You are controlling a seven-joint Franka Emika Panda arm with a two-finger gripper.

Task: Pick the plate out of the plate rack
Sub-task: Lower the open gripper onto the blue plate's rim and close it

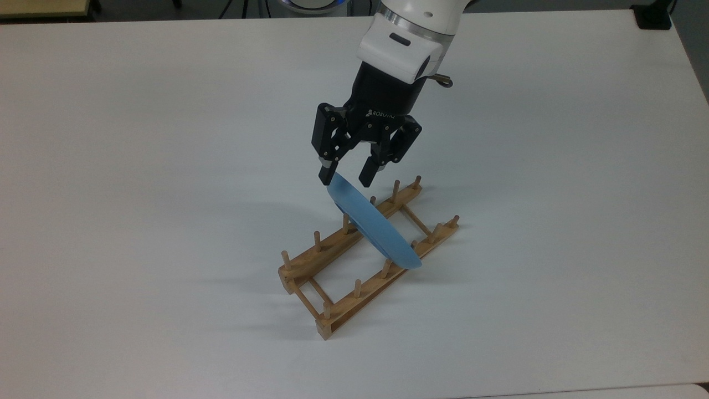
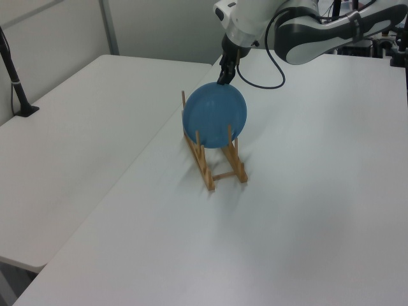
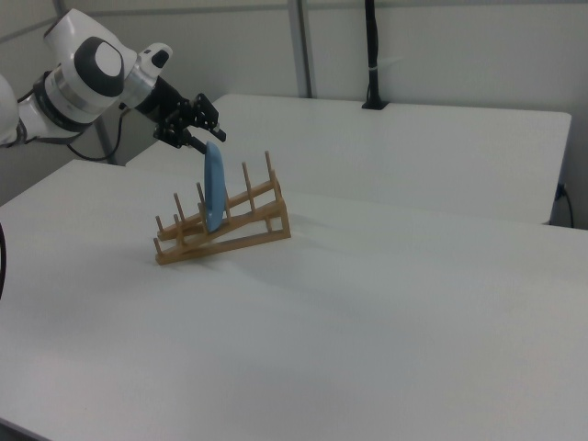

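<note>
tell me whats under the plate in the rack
The plate stands on edge between pegs of the plate rack, over a crossbar gap. Its bottom edge and the rail spots it touches are covered.

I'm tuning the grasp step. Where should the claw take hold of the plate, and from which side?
Probably the plate's top rim, from above. It stands on edge between the plate rack's pegs, so only its upper edge is free. The open claw already hangs there.
</note>
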